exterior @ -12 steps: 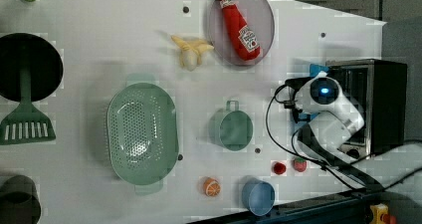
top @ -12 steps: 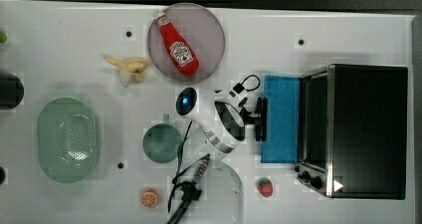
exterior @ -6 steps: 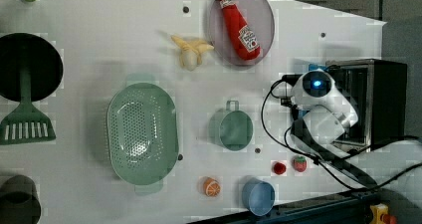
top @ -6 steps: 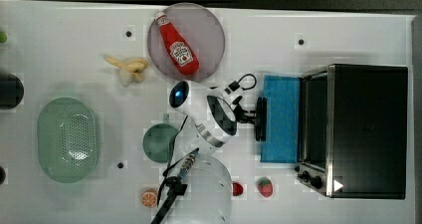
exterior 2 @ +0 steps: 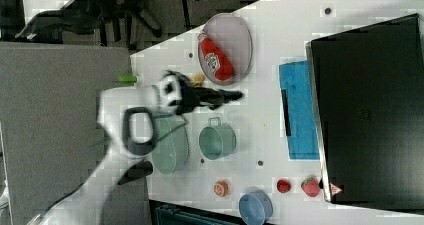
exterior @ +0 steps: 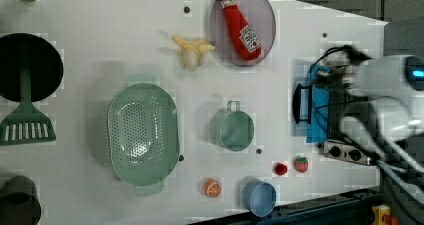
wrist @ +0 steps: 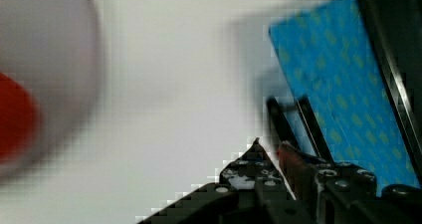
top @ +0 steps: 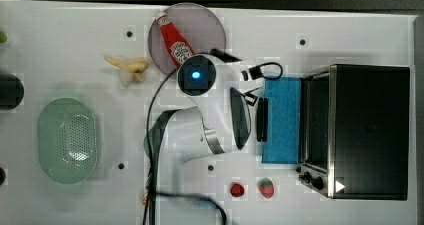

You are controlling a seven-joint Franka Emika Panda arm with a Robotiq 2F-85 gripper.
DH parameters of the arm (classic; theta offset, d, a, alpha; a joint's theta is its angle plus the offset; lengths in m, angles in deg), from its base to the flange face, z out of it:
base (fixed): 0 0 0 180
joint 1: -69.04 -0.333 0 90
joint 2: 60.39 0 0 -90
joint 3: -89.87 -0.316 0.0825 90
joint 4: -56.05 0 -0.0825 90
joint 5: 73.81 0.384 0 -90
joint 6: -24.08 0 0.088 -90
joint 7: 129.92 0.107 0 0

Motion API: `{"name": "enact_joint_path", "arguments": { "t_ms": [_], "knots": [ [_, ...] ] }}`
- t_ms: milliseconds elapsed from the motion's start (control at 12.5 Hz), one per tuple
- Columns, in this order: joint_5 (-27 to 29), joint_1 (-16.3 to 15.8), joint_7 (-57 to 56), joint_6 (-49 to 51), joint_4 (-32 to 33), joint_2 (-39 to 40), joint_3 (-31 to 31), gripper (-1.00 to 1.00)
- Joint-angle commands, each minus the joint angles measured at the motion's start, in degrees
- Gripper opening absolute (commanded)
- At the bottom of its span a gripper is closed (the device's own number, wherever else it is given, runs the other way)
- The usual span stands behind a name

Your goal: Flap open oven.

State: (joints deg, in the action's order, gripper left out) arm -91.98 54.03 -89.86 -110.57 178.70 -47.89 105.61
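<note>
One white worktop (top: 60,35) carries everything, and the largest thing on it is the oven (top: 370,130), a black-topped box with a silver front frame standing against the worktop's edge at the top view's right. Its blue-tinted glass door (top: 282,120) already lies flapped down flat in front of the opening, face up, with the black bar handle (top: 262,119) at the door's far edge, pointing toward the middle of the worktop; judged from that, the task looks done or all but done. Next in size, the white Panda arm (top: 215,120) hangs over the middle of the worktop, just beside the handle in the top view. The gripper (wrist: 271,152) sits near the handle bar but apart from it. Its jaws stand only slightly apart with bare worktop showing through the gap, gripping nothing, a narrow set that would suit hooking a thin bar rather than clasping it. A pale green colander (top: 67,140) rests toward the edge at the top view's left, well away from the oven, so it cannot foul the door's swing. A round grey plate (top: 200,22) near the far edge holds a red ketchup bottle (top: 172,37) lying on its side. A green mug (exterior: 232,130) stands mid-worktop, a peeled banana (top: 127,67) lies beside the plate, and a toy strawberry (top: 266,188) sits just clear of the door's corner, below the oven's small black knobs (top: 311,177).
</note>
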Motion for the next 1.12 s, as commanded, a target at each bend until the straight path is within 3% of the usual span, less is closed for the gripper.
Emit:
{"name": "enact_joint_path", "arguments": {
  "t_ms": [80, 320, 800, 1120],
  "knots": [
    [7.85, 0.08, 3.51, 3.43, -1.2, -6.54, 1.98, -0.65],
    [14.37, 0.06, 3.51, 11.64, -2.56, -13.4, 2.94, -0.65],
    [14.65, 0.0, 6.46, 34.99, -9.94, -23.47, 2.8, -0.65],
    [14.54, -0.07, 8.78, 36.77, -10.8, -25.25, 2.46, -0.65]
  ]
}}
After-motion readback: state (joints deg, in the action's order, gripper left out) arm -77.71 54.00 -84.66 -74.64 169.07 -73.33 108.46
